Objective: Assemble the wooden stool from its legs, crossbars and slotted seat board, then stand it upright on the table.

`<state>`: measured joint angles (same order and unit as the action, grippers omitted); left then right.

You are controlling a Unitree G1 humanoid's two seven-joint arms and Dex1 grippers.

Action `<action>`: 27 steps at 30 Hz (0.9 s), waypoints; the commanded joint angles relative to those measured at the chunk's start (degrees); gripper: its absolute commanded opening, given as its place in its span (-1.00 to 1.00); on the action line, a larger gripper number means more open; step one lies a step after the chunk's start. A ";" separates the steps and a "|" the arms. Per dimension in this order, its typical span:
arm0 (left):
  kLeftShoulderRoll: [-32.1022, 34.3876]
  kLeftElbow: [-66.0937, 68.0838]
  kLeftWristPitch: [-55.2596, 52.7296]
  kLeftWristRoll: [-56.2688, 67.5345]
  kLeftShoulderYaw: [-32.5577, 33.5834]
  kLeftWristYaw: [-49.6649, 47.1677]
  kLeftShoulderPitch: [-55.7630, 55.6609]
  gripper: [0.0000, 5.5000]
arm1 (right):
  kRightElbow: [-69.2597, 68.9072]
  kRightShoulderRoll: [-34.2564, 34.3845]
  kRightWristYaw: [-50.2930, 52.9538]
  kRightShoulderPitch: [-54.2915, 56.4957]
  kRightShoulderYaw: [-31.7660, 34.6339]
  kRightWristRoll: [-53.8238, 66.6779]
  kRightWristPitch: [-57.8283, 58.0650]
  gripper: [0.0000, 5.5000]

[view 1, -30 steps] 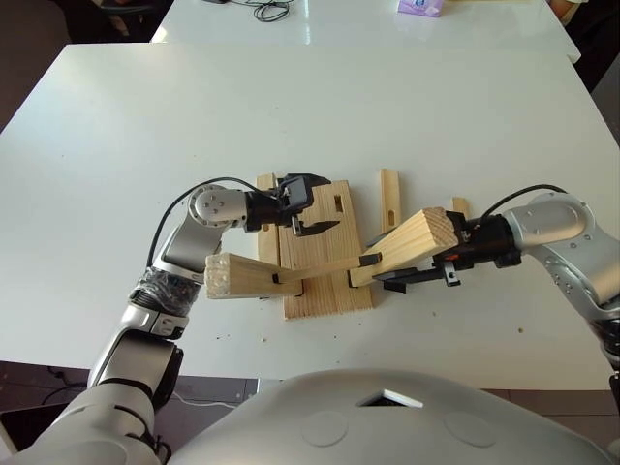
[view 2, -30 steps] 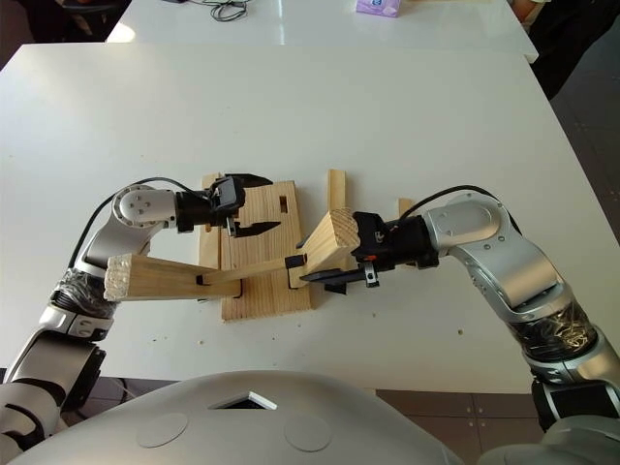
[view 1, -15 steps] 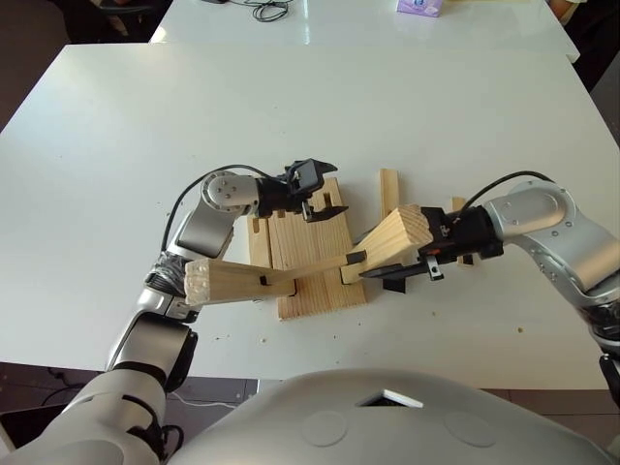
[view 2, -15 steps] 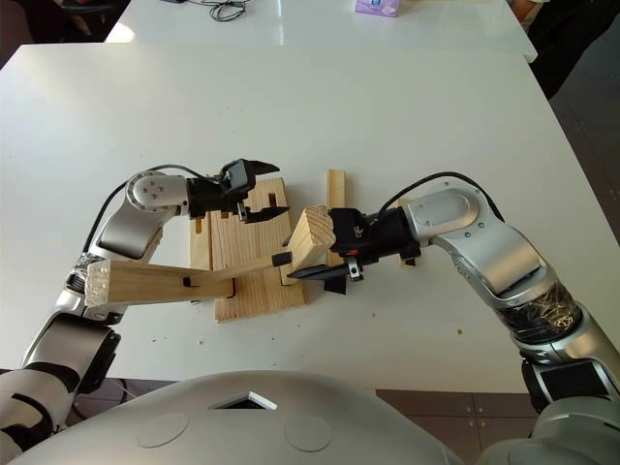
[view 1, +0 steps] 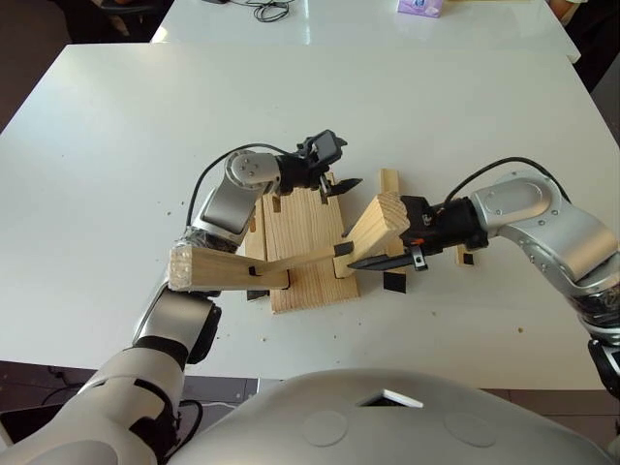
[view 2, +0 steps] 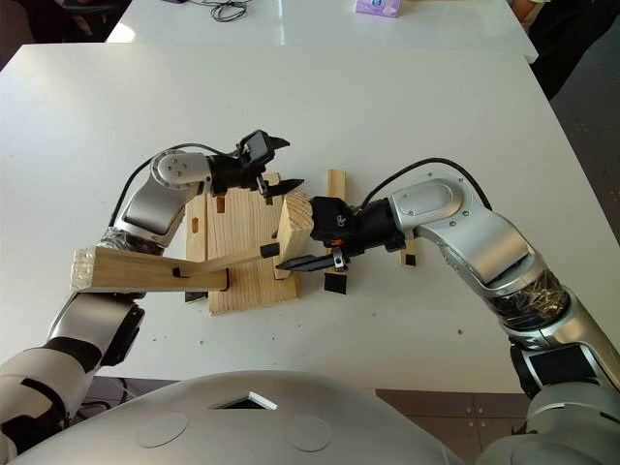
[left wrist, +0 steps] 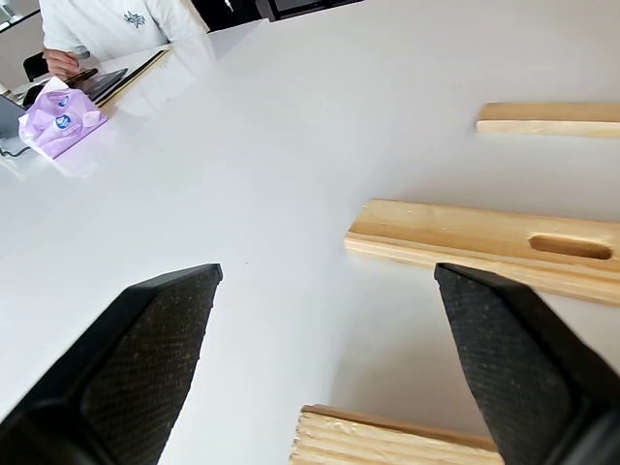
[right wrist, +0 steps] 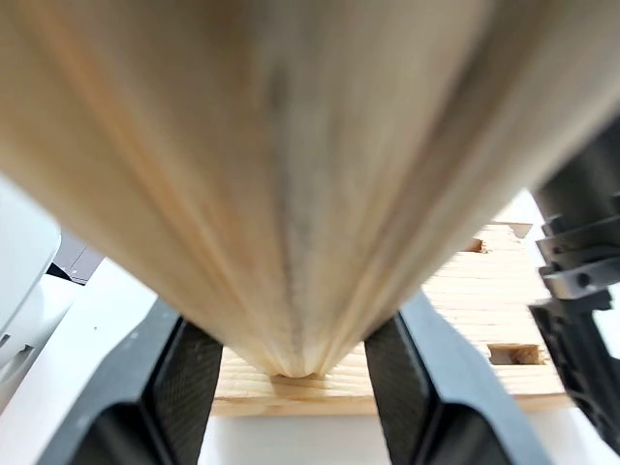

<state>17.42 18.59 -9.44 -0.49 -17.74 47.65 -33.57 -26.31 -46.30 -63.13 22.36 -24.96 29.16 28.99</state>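
Here the table carries the board lying flat, with the frame tilted over it. The right gripper pinches the frame's right leg. The left gripper hangs spread over the board's far edge. To seat the leg well, I'd square its end to a slot and press straight down without twisting. No writing is legible.

Right tool clamps wooden leg (close up); slotted seat board beyond.
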 commanded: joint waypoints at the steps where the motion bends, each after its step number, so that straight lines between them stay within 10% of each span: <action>1: -2.18 5.85 -0.57 -2.68 -0.49 -3.43 -4.00 0.49 | 3.13 -2.01 3.54 -1.91 -4.90 -7.45 8.38 -0.26; 27: 6.60 8.58 8.49 -0.05 9.74 -5.75 0.16 0.49 | 2.09 -11.59 7.27 -16.86 10.03 -4.18 6.27 -0.26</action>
<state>22.56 28.67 -1.21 -1.13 -9.00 41.35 -34.38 -27.48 -52.06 -57.87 10.23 -13.13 31.73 29.71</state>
